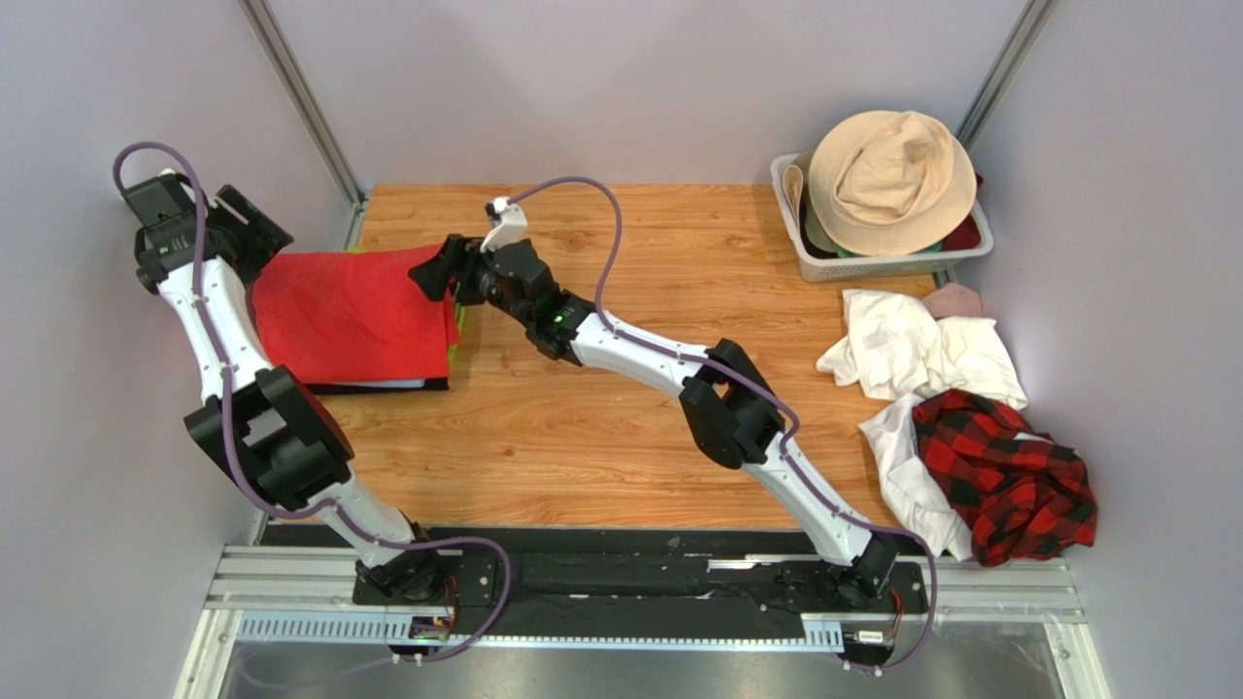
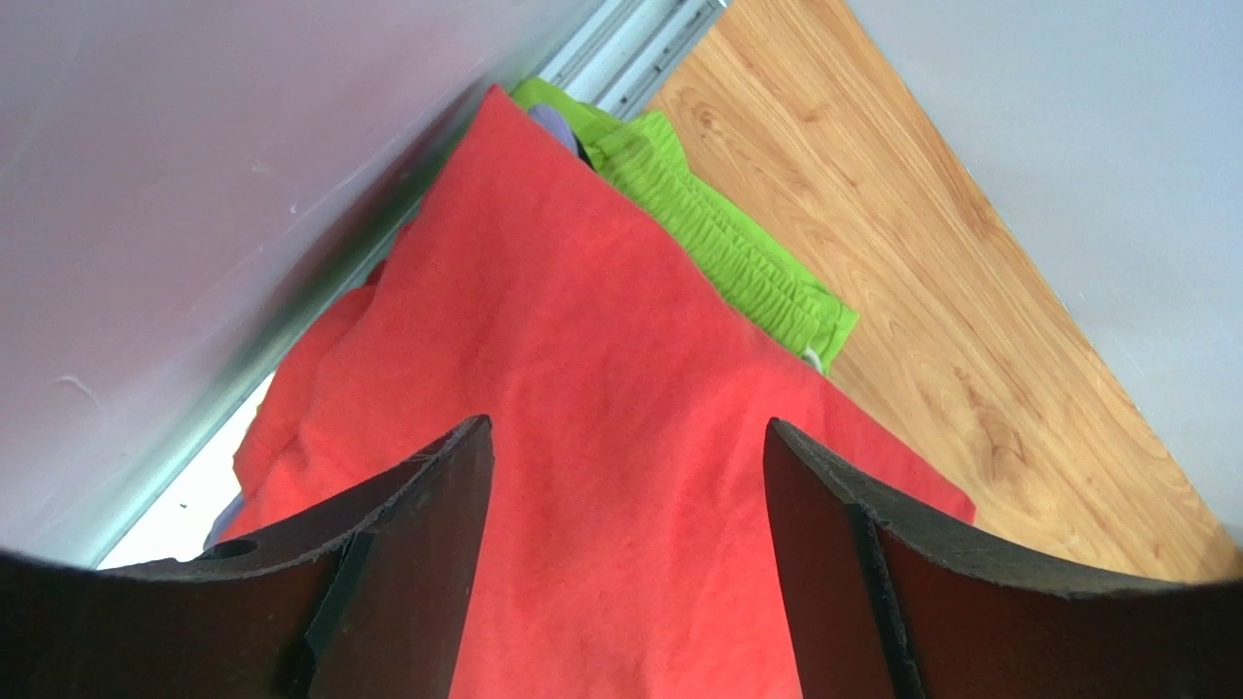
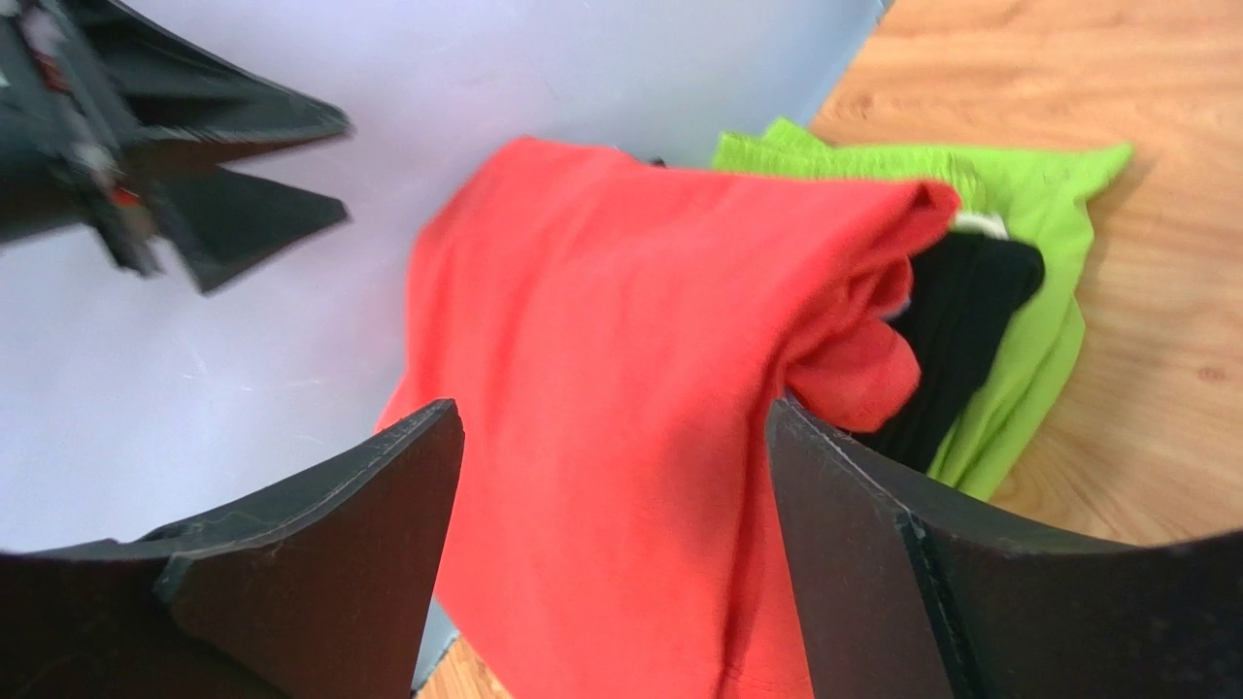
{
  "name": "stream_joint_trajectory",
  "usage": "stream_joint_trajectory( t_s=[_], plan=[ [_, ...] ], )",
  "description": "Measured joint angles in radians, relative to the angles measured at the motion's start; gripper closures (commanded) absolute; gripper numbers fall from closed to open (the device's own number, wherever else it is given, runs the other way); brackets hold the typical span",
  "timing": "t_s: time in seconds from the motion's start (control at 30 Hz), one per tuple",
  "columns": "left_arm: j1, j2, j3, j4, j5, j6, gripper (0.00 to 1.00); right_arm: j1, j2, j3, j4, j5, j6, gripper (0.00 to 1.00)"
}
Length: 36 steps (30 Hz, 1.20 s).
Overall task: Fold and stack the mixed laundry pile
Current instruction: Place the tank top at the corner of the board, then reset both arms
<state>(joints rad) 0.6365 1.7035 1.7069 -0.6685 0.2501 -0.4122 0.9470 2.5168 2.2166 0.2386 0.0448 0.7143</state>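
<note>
The bright red T-shirt (image 1: pixel 350 313) lies folded on a stack of flat cloths at the table's left. My left gripper (image 1: pixel 267 241) hovers open over its far left corner; in the left wrist view the left gripper (image 2: pixel 628 437) has red fabric (image 2: pixel 584 364) below its spread fingers and grips nothing. My right gripper (image 1: pixel 432 274) is open at the shirt's far right corner; in the right wrist view the right gripper (image 3: pixel 613 415) has the red shirt (image 3: pixel 613 335) between its jaws, ungripped. The remaining pile sits at the right: white cloths (image 1: pixel 912 350), plaid shirt (image 1: pixel 1007 474), pink piece (image 1: pixel 956 299).
Under the red shirt lie a green cloth (image 3: pixel 1021 291) and a black cloth (image 3: pixel 956 335). A white slatted basket (image 1: pixel 876 262) with a beige hat (image 1: pixel 890 175) stands at the far right. Grey walls close in on the left and right. Bare wood (image 1: pixel 613 423) spans the middle.
</note>
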Motion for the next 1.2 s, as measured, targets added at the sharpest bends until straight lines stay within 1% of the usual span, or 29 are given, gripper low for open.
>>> stream_joint_trajectory(
  t_s=[0.17, 0.2, 0.23, 0.4, 0.6, 0.8, 0.9, 0.93, 1.03, 1.13, 1.2],
  plan=[
    [0.001, -0.071, -0.104, 0.035, 0.014, -0.006, 0.23, -0.002, -0.081, -0.071, 0.033, 0.000, -0.019, 0.20],
    [0.002, -0.087, -0.122, 0.035, 0.016, -0.009, 0.09, -0.002, -0.098, -0.086, 0.036, 0.000, -0.026, 0.20],
    [0.003, -0.097, -0.135, 0.036, 0.019, -0.012, 0.04, -0.002, -0.114, -0.103, 0.040, 0.001, -0.032, 0.20],
    [0.009, -0.171, -0.203, 0.036, 0.029, -0.038, 0.03, -0.008, -0.229, -0.241, 0.053, 0.006, -0.061, 0.20],
    [0.007, -0.282, -0.254, 0.029, 0.064, -0.047, 0.03, -0.029, -0.422, -0.490, 0.077, 0.011, -0.098, 0.20],
    [-0.055, -0.459, -0.354, 0.033, 0.127, -0.053, 0.03, -0.056, -0.649, -0.740, 0.071, 0.027, -0.133, 0.18],
    [-0.118, -0.549, -0.433, 0.045, 0.179, -0.069, 0.03, -0.076, -0.785, -0.876, 0.053, 0.027, -0.153, 0.16],
    [-0.154, -0.574, -0.461, 0.053, 0.185, -0.074, 0.03, -0.083, -0.845, -0.932, 0.042, 0.031, -0.163, 0.15],
    [-0.296, -0.640, -0.533, 0.075, 0.198, -0.086, 0.02, -0.105, -1.010, -1.059, 0.003, 0.054, -0.194, 0.12],
    [-0.439, -0.698, -0.615, 0.124, 0.199, -0.110, 0.02, -0.121, -1.184, -1.168, -0.053, 0.084, -0.231, 0.11],
    [-0.506, -0.735, -0.673, 0.163, 0.193, -0.126, 0.02, -0.124, -1.308, -1.234, -0.106, 0.106, -0.253, 0.11]
  ],
)
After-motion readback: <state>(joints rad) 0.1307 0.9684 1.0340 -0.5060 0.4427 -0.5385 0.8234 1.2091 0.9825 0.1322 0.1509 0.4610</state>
